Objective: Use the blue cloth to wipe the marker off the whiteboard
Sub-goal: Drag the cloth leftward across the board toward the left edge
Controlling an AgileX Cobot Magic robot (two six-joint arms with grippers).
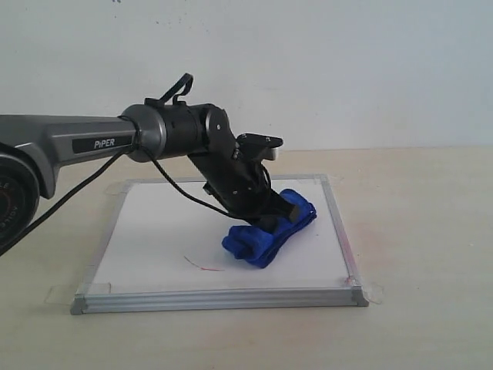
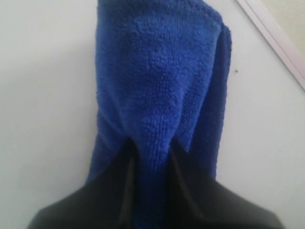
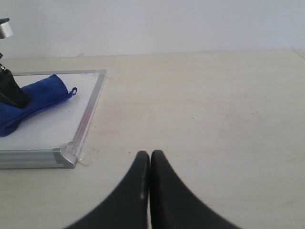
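The whiteboard (image 1: 154, 231) lies flat on the table, silver frame around it, tape tabs at its corners. A short thin red marker line (image 1: 202, 267) shows near its front edge. The blue cloth (image 1: 266, 235) rests on the board's right half. My left gripper (image 1: 269, 220) is shut on the blue cloth (image 2: 157, 81), pressing it to the white surface (image 2: 43, 95). My right gripper (image 3: 150, 155) hovers shut and empty over bare table, right of the board's corner (image 3: 64, 157); from there the blue cloth (image 3: 33, 102) shows too.
The light wooden table (image 1: 416, 231) stretches right of the board. A pale wall (image 1: 347, 69) stands behind. The left arm's cable (image 1: 77, 193) hangs over the board's left side.
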